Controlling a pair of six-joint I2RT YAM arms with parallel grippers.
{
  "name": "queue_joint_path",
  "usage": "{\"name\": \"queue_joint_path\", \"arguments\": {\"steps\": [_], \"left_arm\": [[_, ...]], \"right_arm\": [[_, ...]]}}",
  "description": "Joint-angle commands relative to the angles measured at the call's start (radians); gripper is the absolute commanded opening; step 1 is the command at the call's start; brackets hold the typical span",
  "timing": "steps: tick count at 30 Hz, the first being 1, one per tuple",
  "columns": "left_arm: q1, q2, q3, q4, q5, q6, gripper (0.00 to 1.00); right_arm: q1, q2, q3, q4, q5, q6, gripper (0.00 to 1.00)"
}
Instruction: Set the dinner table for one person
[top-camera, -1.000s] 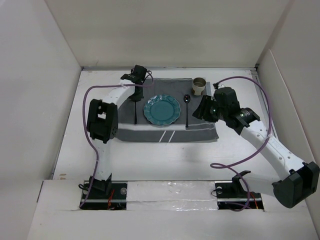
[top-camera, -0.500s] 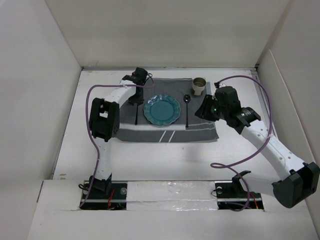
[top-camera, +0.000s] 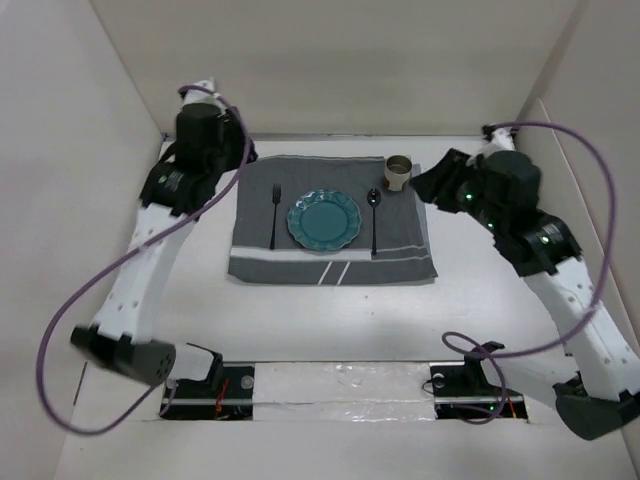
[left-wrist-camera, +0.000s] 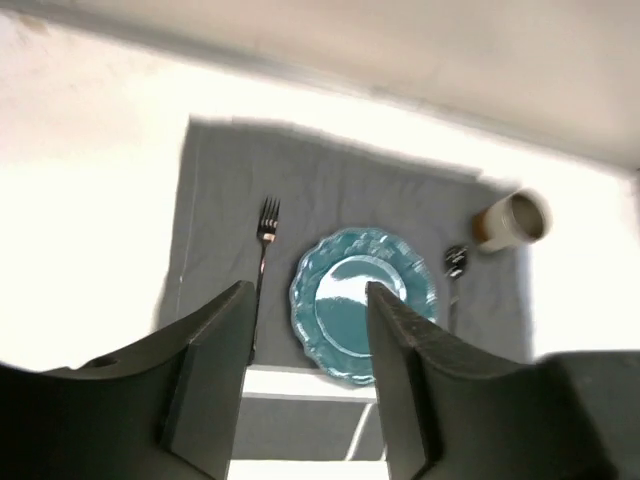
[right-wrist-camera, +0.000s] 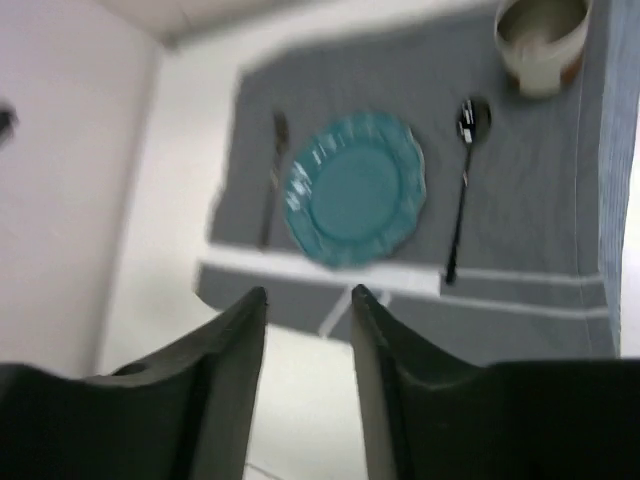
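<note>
White table (top-camera: 330, 310) | fork (top-camera: 274, 215) 9 o'clock of plate (top-camera: 323, 220) | left gripper (left-wrist-camera: 308, 300), right gripper (right-wrist-camera: 307, 295) apart, empty | risk: right gripper swinging low maybe tips cup (top-camera: 399, 172)

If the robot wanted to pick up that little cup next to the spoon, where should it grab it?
Probably by the rim. The cup stands upright with its mouth open, so a claw coming straight down could put one finger inside the wall and one outside. The right claw is the nearer one. The side away from the spoon looks freest.
</note>
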Motion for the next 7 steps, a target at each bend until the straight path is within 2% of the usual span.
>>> {"name": "queue_joint_path", "arguments": {"steps": [1,2,5,7], "left_arm": [[0.033,-0.183,-0.058,0.021,-0.03,-0.061,0.45],[0.045,-0.259,-0.062,0.033,-0.03,-0.064,0.51],[0.045,-0.35,-0.067,0.035,-0.073,-0.075,0.55],[0.045,-0.37,-0.084,0.039,-0.067,-0.088,0.61]], "right_arm": [[-0.016,-0.114,0.165,0.057,0.169,0.015,0.52],[-0.03,-0.121,0.188,0.066,0.215,0.047,0.6],[-0.056,-0.147,0.195,0.156,0.236,0.03,0.72],[-0.086,-0.106,0.21,0.137,0.224,0.027,0.75]]}}
